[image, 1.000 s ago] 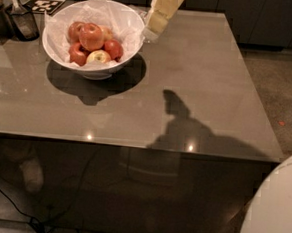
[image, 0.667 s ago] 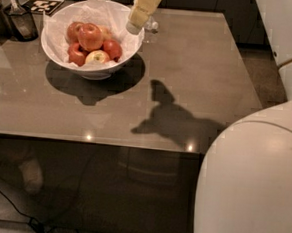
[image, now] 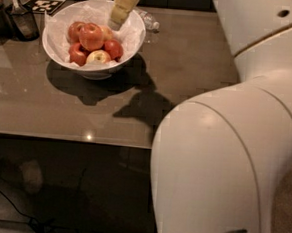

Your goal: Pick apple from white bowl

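Red apples [image: 91, 37] in white bowl [image: 96, 71] | jaws above, just right

Glossy grey-brown table [image: 198, 87], dark floor [image: 55, 197] beneath, small light reflections [image: 88, 135] near its edge

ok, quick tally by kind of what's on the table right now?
Red and yellow-green apples: 6 visible
Large round glossy white bowl, paper-lined: 1
Clear plastic bottle: 1
Black-and-white printed marker card: 1
Dark container holding a utensil: 1
Total: 10
Pale claw hangs over the bowl's far rim.
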`<state>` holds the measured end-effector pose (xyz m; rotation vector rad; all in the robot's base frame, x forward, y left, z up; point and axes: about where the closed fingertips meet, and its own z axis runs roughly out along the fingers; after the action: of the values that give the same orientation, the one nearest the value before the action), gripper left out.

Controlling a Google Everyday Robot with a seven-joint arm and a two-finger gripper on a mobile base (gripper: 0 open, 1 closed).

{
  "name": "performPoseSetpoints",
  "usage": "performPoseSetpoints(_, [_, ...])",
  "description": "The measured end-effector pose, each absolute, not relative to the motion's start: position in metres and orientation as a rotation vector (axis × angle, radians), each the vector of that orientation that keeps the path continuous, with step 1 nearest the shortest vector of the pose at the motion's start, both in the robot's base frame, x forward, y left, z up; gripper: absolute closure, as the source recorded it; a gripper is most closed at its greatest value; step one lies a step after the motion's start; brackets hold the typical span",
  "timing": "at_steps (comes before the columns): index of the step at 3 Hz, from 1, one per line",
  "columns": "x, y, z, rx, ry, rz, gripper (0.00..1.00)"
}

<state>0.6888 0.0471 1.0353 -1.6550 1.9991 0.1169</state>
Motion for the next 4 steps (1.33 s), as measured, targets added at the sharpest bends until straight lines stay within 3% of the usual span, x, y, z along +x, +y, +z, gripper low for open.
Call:
performPoseSetpoints(2, [0.698,0.06,1.033,-1.633,1.967,0.132,0.0])
performPoseSetpoints(3, [0.711,0.106,1.004,-1.607,1.971,0.261,0.0])
performPoseSetpoints(4, [0.711,0.107,1.003,-1.607,1.971,0.264,0.0])
